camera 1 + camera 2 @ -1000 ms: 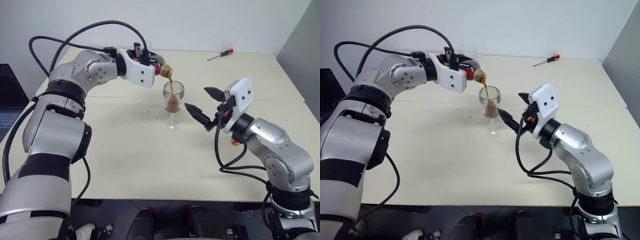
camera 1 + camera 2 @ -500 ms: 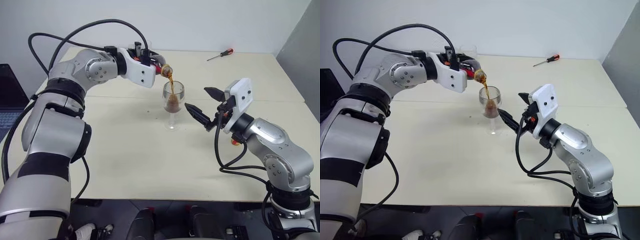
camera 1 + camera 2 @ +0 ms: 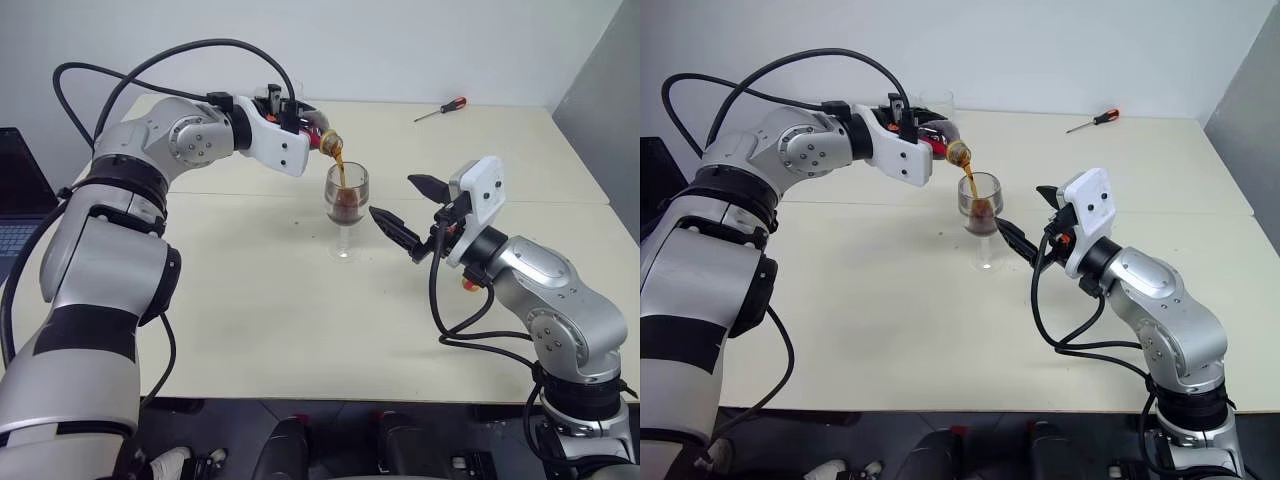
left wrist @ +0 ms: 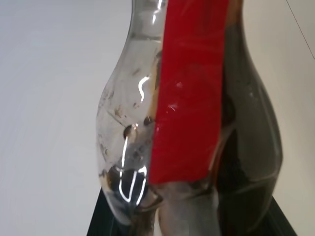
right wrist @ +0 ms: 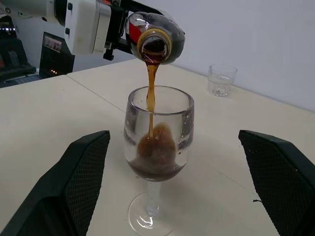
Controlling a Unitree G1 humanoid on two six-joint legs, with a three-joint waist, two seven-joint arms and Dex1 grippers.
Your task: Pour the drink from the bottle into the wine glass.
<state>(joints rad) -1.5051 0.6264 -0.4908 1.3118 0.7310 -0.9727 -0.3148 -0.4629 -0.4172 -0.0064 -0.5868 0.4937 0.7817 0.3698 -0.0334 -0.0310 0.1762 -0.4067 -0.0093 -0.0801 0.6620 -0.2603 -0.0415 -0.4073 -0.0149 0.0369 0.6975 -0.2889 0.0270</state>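
Behind the cream-coloured table [image 3: 250, 320] stands a plain white wall, and a screwdriver [image 3: 441, 109] with a red handle lies at the far right of the table top. Near the middle of the table the wine glass [image 3: 346, 208] stands upright on its foot. The left gripper [image 3: 290, 122] is closed tightly around the bottle [image 3: 318, 138] and holds it tipped, with the mouth just above the glass's rim. A thin stream of the drink [image 5: 150, 96] falls from the mouth into the bowl, where dark liquid fills the lower part. The right gripper [image 3: 408, 210] hovers just to the right of the glass, fingers spread wide and holding nothing, not touching it. A short clear tumbler [image 5: 221, 80] stands on the far side of the table, well apart from the glass.
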